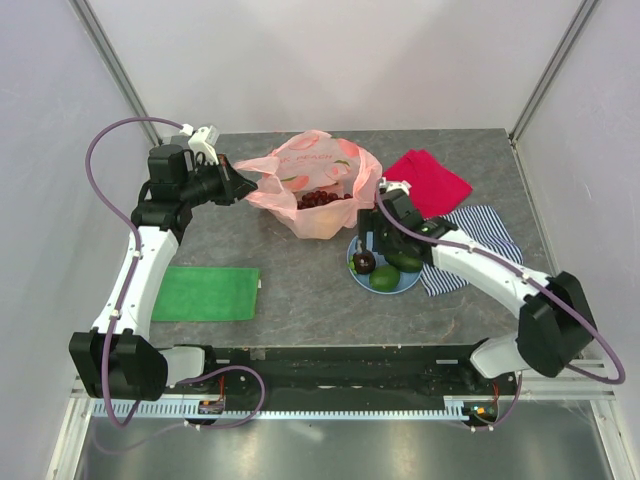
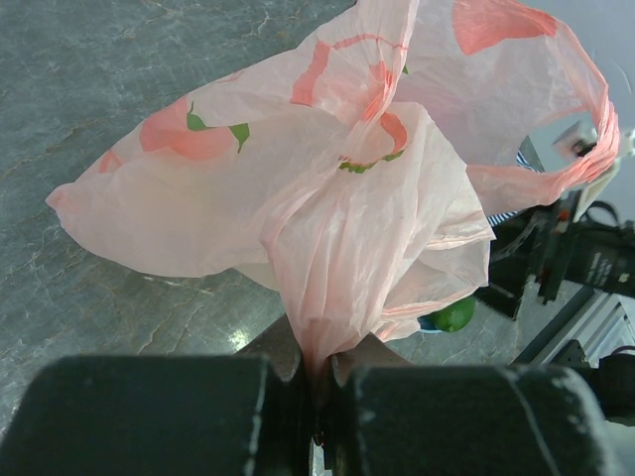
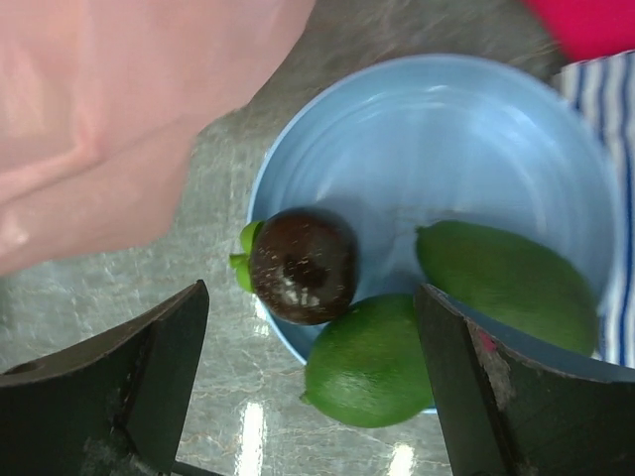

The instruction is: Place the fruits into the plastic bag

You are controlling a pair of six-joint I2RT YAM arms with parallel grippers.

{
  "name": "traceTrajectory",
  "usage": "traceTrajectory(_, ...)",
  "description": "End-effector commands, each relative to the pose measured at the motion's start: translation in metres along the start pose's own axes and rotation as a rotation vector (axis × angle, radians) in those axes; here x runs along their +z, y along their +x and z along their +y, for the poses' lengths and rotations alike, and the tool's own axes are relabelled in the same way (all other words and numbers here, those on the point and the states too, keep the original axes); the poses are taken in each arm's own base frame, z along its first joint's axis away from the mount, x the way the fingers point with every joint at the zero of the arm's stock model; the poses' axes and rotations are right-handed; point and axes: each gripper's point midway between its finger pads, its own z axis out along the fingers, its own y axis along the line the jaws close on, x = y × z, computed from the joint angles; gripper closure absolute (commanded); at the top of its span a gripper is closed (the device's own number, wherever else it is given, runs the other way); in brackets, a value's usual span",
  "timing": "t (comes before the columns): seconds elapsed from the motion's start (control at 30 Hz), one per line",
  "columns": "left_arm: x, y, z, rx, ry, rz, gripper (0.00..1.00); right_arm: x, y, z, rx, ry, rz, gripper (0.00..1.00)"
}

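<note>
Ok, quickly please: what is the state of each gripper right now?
Left gripper: closed, pinching the plastic bag.
Right gripper: open, holding nothing, above the plate.

The left arm and the right arm have white tubes and big black joints. A thin purple cable loops along each arm. The left gripper and the right gripper are black.
</note>
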Motion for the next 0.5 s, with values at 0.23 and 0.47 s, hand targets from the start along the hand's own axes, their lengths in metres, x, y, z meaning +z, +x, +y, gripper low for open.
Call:
traceTrajectory(0.23,0.0,-0.008,-0.002,0.016,0.014,-0.026,0.98,0.034,0.027,0.015,-0.098,0.03,0.067,0.11)
traceTrajectory(0.47,0.002,-0.007,-0.001,0.009,0.015,-0.019,0.98,0.046,0.04,0.015,-0.124,0.044,0.104,0.13)
